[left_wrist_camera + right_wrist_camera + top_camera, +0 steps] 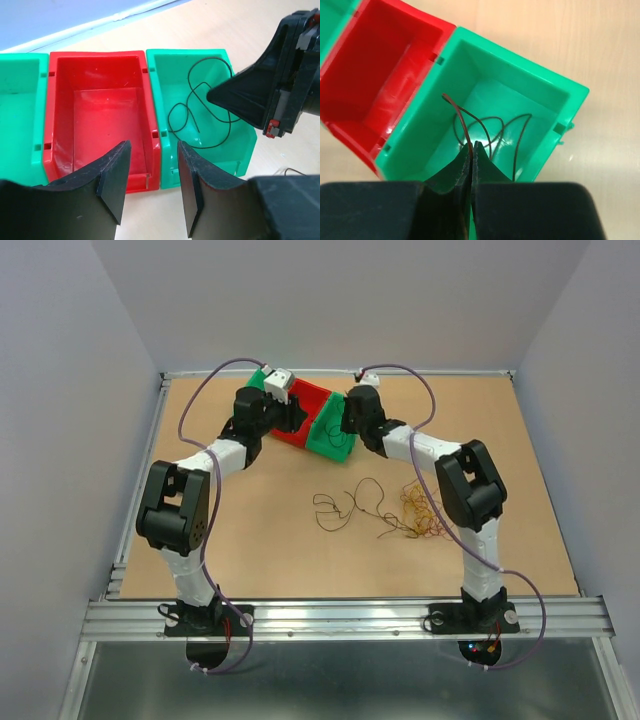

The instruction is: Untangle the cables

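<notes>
The step in hand looked like dropping 1 sorted wire into a bin. The right gripper (471,150) had its jaws pinched tight on a dark strand (462,117), which curled up and away from the tips over the green bin (530,82) beside the red bin (395,65). More thin dark loops lay on that green bin's floor; whether they belonged to the same strand could not be told.

To do it well, the tips should probably go lower inside the walls before letting go, so the springy curl lands within the bin and not across its rim. The jaws would want to part fully, then rise straight up, since a wire this light might cling to a pad and be dragged back out.

The rest of the cables lay well apart from the bins on the table (250,540): loose dark strands (350,505) and, just beside them, an orange-yellow clump (420,515).

Both arms were stretched toward the far end of the table, elbows raised, wrists angled inward to meet over the bins. The left gripper (152,150) hung with its jaws spread, grasping nothing, at the near edge where the red and green bins met, close to the right gripper but not touching it
</notes>
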Action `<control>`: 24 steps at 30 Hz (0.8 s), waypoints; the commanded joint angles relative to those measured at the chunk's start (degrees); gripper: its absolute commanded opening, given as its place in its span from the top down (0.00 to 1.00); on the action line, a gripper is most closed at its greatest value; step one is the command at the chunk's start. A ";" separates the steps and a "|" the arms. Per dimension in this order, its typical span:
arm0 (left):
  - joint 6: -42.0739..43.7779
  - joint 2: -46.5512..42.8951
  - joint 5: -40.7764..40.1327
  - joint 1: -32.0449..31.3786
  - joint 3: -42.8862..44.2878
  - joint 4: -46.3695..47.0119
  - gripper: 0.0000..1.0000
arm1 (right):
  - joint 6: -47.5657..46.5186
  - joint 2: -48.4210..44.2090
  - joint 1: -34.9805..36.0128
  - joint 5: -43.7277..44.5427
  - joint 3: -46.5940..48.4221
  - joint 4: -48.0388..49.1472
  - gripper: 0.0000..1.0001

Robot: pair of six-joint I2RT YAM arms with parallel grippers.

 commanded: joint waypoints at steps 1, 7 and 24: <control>-0.18 -4.10 -4.40 -0.28 -0.92 3.40 0.47 | 2.15 2.46 1.01 4.28 8.69 -5.54 0.99; -4.58 -6.30 -12.57 0.16 -3.20 6.48 0.46 | -0.57 16.69 1.10 1.30 27.32 -22.76 0.98; -0.72 -16.06 -16.46 0.34 -8.92 9.21 0.17 | -6.64 6.87 -2.86 0.44 11.98 -22.97 0.81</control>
